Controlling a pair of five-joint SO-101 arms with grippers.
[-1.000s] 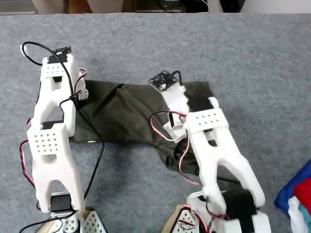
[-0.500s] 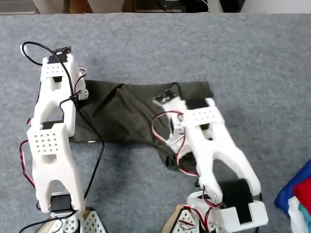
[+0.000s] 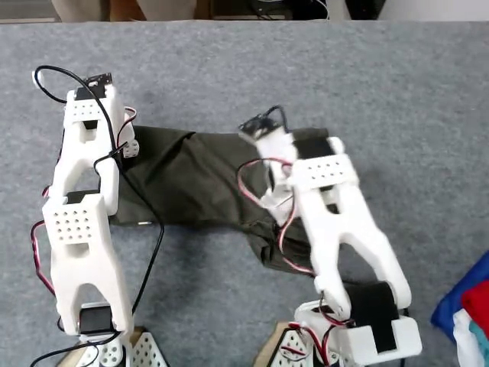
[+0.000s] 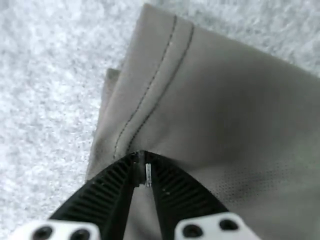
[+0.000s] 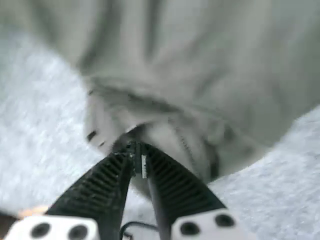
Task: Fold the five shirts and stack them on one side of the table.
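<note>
— Where is the dark shirt (image 3: 199, 180)?
— Spread on the grey tabletop (image 3: 397, 76), rumpled at one end.
— And the claws?
— The left claw (image 4: 142, 167) is pinched tight on the shirt's stitched hem. The right claw (image 5: 138, 156) is clamped on its bunched edge. Some bright clothes (image 3: 467, 306) lie well apart from the shirt.

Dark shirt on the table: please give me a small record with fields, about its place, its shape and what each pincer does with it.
thing: dark shirt
place: across the middle of the grey table
shape: mostly flat, wrinkled, bunched at the corner under the right arm
left pincer: shut on the shirt near its stitched edge
right pincer: shut on bunched fabric
other cloth: coloured clothes at the table's right edge, apart from the shirt
</note>
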